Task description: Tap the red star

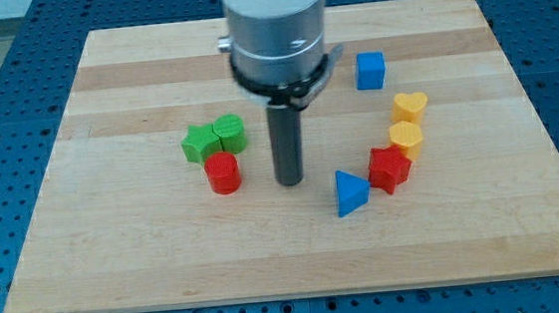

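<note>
The red star (390, 168) lies on the wooden board (118, 259) right of centre, touching the blue triangle (350, 192) on its left and the yellow hexagon (407, 137) above it. My tip (290, 181) rests on the board near the centre, about a hundred pixels to the left of the red star. The red cylinder (224, 172) stands to the left of my tip.
A green star (199, 143) and a green block (229, 132) sit together above the red cylinder. A yellow heart (409, 105) lies above the yellow hexagon. A blue cube (371, 70) stands toward the view's top right.
</note>
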### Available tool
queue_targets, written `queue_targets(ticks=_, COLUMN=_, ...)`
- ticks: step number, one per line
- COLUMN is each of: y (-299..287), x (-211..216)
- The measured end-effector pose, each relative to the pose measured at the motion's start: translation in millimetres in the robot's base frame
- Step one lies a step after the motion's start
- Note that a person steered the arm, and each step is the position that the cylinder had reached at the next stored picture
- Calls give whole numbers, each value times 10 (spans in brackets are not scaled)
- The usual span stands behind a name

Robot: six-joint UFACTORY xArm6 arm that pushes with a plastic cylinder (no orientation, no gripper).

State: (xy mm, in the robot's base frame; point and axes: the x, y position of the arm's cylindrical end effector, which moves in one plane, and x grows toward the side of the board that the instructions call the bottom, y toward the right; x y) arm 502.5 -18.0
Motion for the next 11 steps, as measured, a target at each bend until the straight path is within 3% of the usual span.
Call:
queue_targets(ticks=2, y=-202, x=588)
queue_targets(ticks=3, y=155, x=653)
queue_targets(ticks=5, y=1210, x=650)
queue_targets(ticks=8, y=1695, x=296)
queue_targets(ticks=11, y=1449, x=248)
